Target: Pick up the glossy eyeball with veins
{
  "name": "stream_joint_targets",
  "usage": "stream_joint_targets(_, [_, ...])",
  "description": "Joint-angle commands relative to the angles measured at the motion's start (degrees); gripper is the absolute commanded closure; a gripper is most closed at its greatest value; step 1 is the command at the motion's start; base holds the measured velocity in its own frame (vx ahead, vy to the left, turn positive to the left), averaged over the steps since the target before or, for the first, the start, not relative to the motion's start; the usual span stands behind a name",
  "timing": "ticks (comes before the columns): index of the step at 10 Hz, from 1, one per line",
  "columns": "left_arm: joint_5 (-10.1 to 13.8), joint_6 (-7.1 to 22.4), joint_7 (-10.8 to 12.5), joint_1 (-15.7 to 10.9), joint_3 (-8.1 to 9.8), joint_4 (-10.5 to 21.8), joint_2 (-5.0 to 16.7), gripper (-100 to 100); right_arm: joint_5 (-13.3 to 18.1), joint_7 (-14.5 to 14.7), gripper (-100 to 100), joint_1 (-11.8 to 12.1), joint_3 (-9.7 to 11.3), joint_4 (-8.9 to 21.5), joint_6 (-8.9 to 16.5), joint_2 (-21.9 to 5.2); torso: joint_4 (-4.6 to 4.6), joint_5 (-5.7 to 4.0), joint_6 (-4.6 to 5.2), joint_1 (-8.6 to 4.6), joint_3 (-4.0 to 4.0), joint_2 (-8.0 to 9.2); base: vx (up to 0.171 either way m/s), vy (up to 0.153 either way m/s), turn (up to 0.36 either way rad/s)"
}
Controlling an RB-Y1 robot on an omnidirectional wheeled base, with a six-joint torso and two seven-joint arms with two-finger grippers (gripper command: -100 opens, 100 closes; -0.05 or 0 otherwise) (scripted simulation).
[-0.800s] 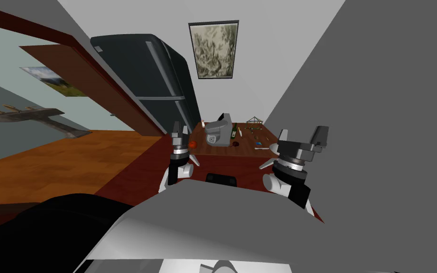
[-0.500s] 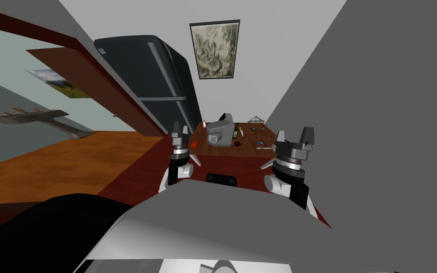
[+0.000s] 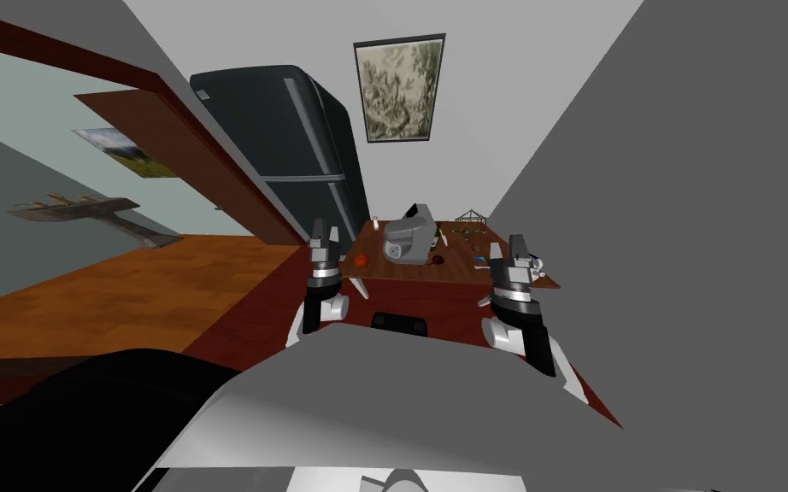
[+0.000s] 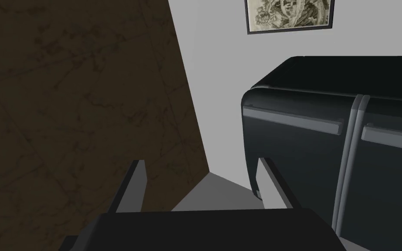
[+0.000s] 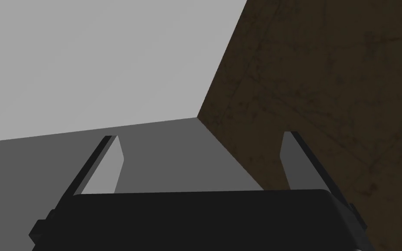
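Observation:
A small round orange-red ball point(image 3: 361, 259), which may be the eyeball, lies at the near left corner of the brown table point(image 3: 452, 286); its markings are too small to make out. My left gripper point(image 3: 322, 229) is raised just left of that ball, pointing up. In the left wrist view this gripper point(image 4: 204, 183) is open with nothing between its fingers. My right gripper point(image 3: 513, 248) stands upright over the table's near right edge. In the right wrist view it point(image 5: 200, 163) is open and empty, facing a grey wall and the ceiling.
A grey appliance point(image 3: 409, 241) stands mid-table, with a small dark red object point(image 3: 438, 259) beside it and several small items behind. A black fridge point(image 3: 290, 154) stands left of the table, a grey wall close on the right. Wooden floor point(image 3: 110, 290) opens to the left.
The whole head view has shifted right and the table looks nearer, so I have moved. My right hand has turned at the wrist and come inward. The left arm holds its pose.

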Motion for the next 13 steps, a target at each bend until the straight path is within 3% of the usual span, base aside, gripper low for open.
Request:
stream_joint_targets(1, [0.0,0.0,0.0,0.0,0.00,0.0,0.0,0,1.5,2.4,-100,-0.7,-0.1,2.7,1.8,-2.5,0.00,0.00,0.00,0.00,0.00,0.00,-0.018,0.171,0.064])
stream_joint_targets(4, [0.0,0.0,0.0,0.0,0.00,0.0,0.0,0,4.6,6.9,-100,-1.5,-0.2,7.6,5.4,-7.8,-0.01,0.02,-0.02,0.08,-0.04,-0.08,0.000,0.201,0.095])
stream_joint_targets(5, [0.0,0.0,0.0,0.0,0.00,0.0,0.0,0,4.6,6.9,-100,-1.5,-0.2,8.2,5.4,-7.8,-0.01,0.03,-0.01,0.16,-0.03,-0.05,-0.015,0.134,0.013])
stream_joint_targets(7, [0.0,0.0,0.0,0.0,0.01,0.0,0.0,0,7.2,10.1,-100,-2.3,0.0,12.7,7.9,-11.7,0.00,-0.06,0.00,-0.26,-0.01,-0.02,-0.001,0.107,0.112])
stream_joint_targets(10, [0.0,0.0,0.0,0.0,0.01,0.0,0.0,0,8.6,11.7,-100,-2.7,0.3,15.2,9.2,-13.7,-0.01,-0.06,0.00,-0.28,-0.04,-0.06,0.008,0.093,0.058])
stream_joint_targets(11, [0.0,0.0,0.0,0.0,0.01,0.0,0.0,0,10.1,13.3,-100,-3.2,0.6,16.7,10.5,-15.7,-0.01,-0.06,0.02,-0.34,-0.03,-0.05,0.001,0.086,0.098])
stream_joint_targets(13, [0.0,0.0,0.0,0.0,0.01,0.0,0.0,0,10.1,13.3,-100,-3.2,0.6,17.9,10.5,-15.7,0.00,-0.08,0.02,-0.42,-0.01,-0.02,-0.004,0.044,0.039])
